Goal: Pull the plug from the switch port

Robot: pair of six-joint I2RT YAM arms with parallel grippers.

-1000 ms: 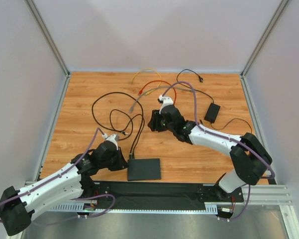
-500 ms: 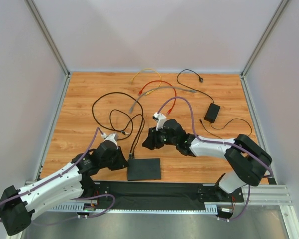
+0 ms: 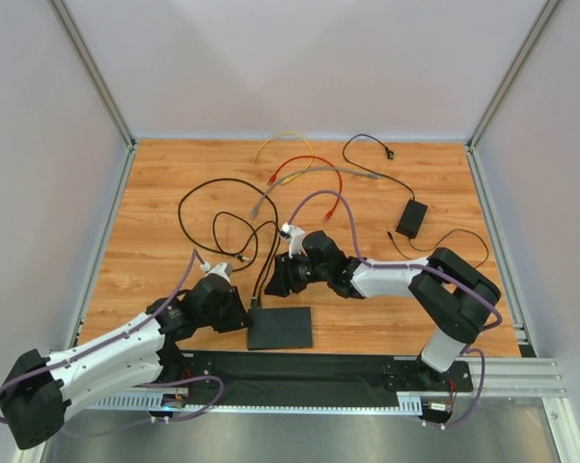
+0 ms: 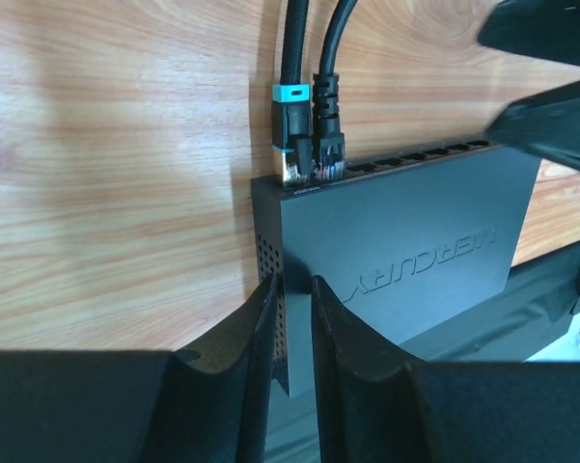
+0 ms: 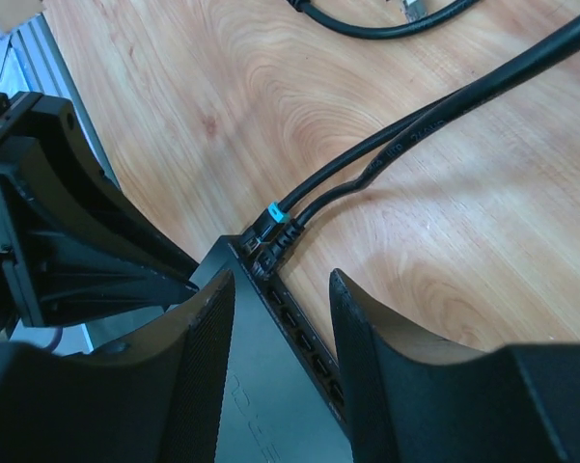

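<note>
Right gripper parted above flat matte-black switch.

Black adapter brick sits on the wooden table; yellow cable, red cable and grey cable sprawl to its left.

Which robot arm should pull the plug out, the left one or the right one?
Right. The right arm holds open jaws just short of the plugs, pointing at them. The left arm has its jaws astride the switch edge, probably steadying it.
</note>
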